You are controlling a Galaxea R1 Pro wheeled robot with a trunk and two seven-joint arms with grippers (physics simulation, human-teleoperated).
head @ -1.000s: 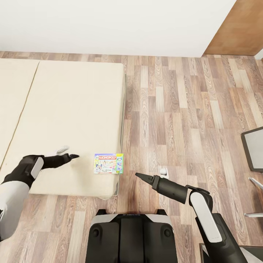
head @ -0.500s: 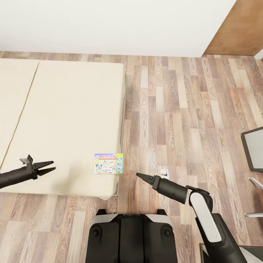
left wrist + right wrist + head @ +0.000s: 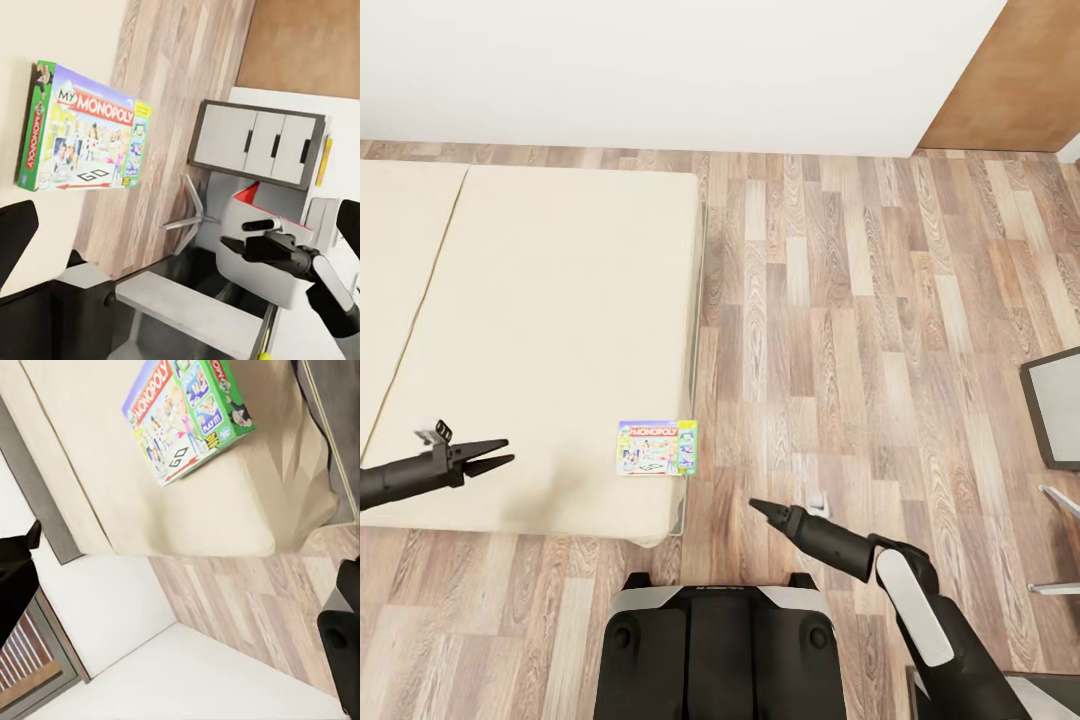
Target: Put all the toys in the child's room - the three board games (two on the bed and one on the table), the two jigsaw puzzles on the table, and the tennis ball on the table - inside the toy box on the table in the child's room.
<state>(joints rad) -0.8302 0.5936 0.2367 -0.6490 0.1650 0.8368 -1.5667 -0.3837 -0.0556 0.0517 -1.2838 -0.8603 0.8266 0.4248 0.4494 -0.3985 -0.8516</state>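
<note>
The Monopoly board game (image 3: 657,447) lies flat near the bed's (image 3: 550,300) corner, between both grippers. Left gripper (image 3: 498,455) hovers wide open, empty, over the mattress — barely shifted. Right gripper (image 3: 758,507) has drawn back over the floor (image 3: 860,320) — it is wide open too.

Left gripper (image 3: 503,452): fingers wide apart, arm stretched out low, pointing R.
Right gripper (image 3: 754,505): fingers wide apart, forearm angled fwd-left.
</note>
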